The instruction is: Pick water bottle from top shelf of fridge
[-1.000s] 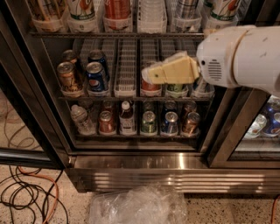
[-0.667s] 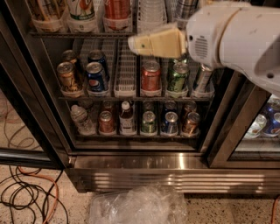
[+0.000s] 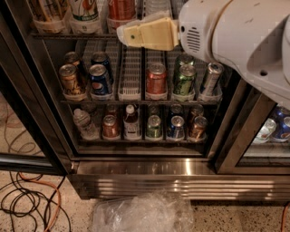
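The fridge (image 3: pixel 181 180) is a dark-framed drinks cooler with wire racks and a ribbed steel base. Its top shelf (image 3: pixel 68 34) runs along the upper edge and carries tall drink cans (image 3: pixel 84 10). Only the ribbed clear lower body of the water bottle (image 3: pixel 157 6) shows at the top edge; its cap and label are out of view. My gripper (image 3: pixel 129 35), cream-coloured on a big white arm (image 3: pixel 244 36), reaches in from the right. It sits at top-shelf level, just in front of and below the bottle, pointing left.
The middle rack holds short soda cans (image 3: pixel 157 79) and white lattice trays (image 3: pixel 131 72). The bottom rack holds a small squat clear bottle (image 3: pixel 84 123), a brown drink bottle (image 3: pixel 131 122) and cans. A crumpled plastic bag (image 3: pixel 142 213) and cables (image 3: pixel 27 199) lie on the floor.
My gripper has risen from in front of the middle rack to the top shelf's front edge and moved left. The arm now covers more of the upper right.
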